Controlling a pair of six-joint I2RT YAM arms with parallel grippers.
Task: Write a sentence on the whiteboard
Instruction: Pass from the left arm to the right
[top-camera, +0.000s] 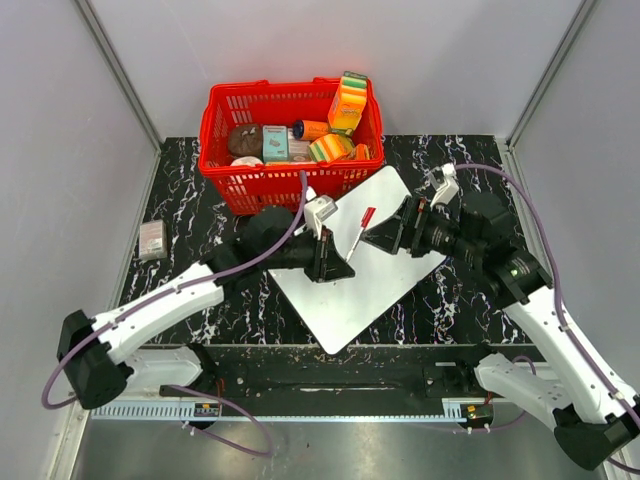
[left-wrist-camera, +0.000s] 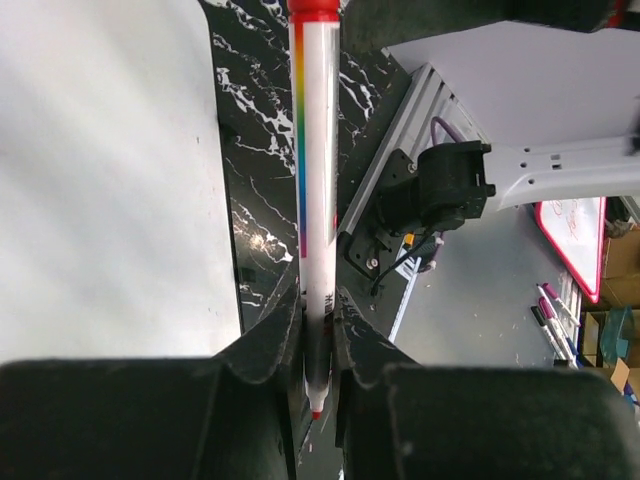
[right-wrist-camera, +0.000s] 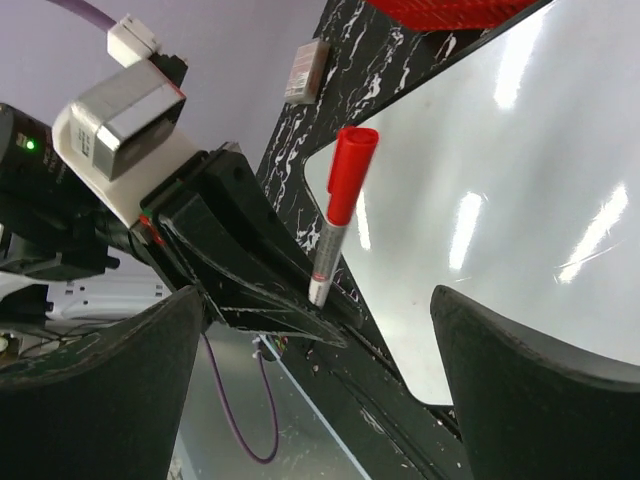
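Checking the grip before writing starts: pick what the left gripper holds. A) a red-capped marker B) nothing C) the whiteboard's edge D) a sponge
A: the left gripper is shut on the marker, red cap on, as both wrist views show.

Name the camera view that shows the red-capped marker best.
Right wrist: the marker shows cap and barrel together, standing up from the left end effector. Left wrist shows its striped barrel close, cap cropped. Top view shows it small over the whiteboard.
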